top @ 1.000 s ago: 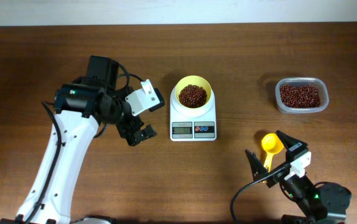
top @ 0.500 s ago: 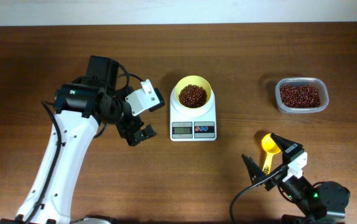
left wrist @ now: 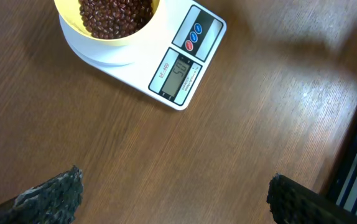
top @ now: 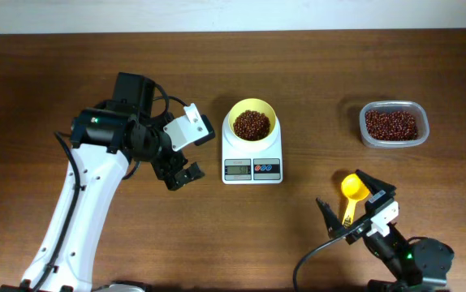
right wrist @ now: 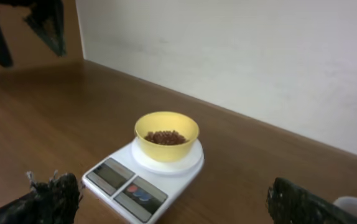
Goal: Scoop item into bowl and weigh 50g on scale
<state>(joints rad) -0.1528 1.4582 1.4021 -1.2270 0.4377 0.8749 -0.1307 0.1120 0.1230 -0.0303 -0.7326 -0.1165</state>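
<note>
The pale yellow bowl (top: 252,122) holds red-brown beans (top: 252,124) and stands on the white scale (top: 252,168) at the table's middle. The bowl (left wrist: 113,25) and scale (left wrist: 180,68) also show in the left wrist view, and the bowl (right wrist: 166,134) and scale (right wrist: 138,186) in the right wrist view. My left gripper (top: 179,172) is open and empty, left of the scale. My right gripper (top: 353,207) is open and empty at the front right, with the yellow scoop (top: 352,191) lying on the table between its fingers.
A clear plastic tub (top: 393,124) with more beans stands at the back right. The table's far edge meets a pale wall (right wrist: 259,62).
My right gripper has barely moved. The left arm, bowl and scale have not moved.
</note>
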